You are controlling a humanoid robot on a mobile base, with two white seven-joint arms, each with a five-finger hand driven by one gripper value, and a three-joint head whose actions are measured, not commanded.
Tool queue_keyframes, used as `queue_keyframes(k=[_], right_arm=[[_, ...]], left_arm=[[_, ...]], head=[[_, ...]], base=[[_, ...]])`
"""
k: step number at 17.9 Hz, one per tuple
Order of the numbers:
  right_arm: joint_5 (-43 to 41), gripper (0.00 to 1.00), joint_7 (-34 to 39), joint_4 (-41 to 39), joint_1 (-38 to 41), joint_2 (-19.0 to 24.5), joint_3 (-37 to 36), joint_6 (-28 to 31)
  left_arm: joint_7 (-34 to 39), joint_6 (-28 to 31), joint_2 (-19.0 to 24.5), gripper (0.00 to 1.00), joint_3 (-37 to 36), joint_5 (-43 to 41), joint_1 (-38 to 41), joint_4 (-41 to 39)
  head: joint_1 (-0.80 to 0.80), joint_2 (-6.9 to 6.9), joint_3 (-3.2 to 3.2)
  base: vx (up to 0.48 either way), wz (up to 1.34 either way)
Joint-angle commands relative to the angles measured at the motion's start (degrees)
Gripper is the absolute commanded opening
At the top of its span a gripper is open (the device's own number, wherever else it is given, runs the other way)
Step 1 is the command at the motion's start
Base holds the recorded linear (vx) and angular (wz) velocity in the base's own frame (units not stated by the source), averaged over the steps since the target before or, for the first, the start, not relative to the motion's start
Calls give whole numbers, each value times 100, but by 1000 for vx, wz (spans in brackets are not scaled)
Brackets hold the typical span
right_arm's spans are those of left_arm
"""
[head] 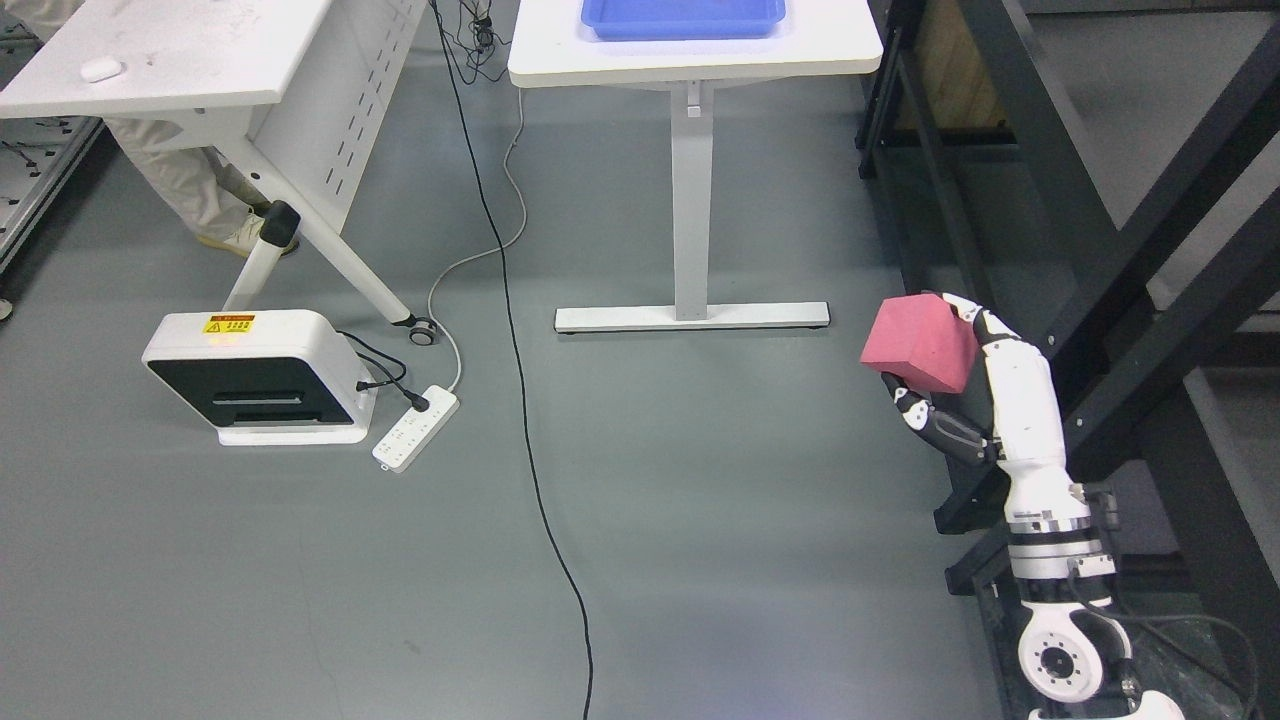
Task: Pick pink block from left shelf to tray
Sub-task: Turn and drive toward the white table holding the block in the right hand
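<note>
Pink foam, head view: the pink block [920, 342] is held in the right hand [965, 385], whose arm rises from the lower right corner. The fingers [925, 415] curl under and behind the block and clasp it; it hangs tilted above the grey floor [700, 520], clear of every surface. Just to the right of the hand stands a dark metal shelf frame [1130, 300], its slanted bars close behind the wrist, so room on that side is tight. The left arm does not show.

Ahead and to the left of the hand, the floor lies open up to a white table [840, 45] at the top edge. On it rests a blue tray [600, 25], cut off by the picture's upper border; its near rim sits a little back from the table's front edge. The table stands on a single white post with a flat foot bar [692, 317], which lies on the floor between hand and tray.

Further left, a black cable [520, 400] runs down the floor from top to bottom. Beside it lie a white power strip [415, 428] and a white box-shaped device [255, 378] with a yellow label. A second white table [190, 60] fills the upper left corner; a person's trouser leg and shoe [245, 238] show beneath it.
</note>
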Motion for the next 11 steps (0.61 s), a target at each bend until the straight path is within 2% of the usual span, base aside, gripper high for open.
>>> queue_keyframes(k=[1,11], right_arm=[[0,6,-1,2,0,-141,-123,1],[0,6,-1,2,0,-132,-123,1]], left_arm=[[-4,-3,100,100,7,-9,35,0],[-4,-3,100,100,-2,-9,35,0]], head=[[0,0,0],[0,0,0]], base=[[18,-46],[33,51]])
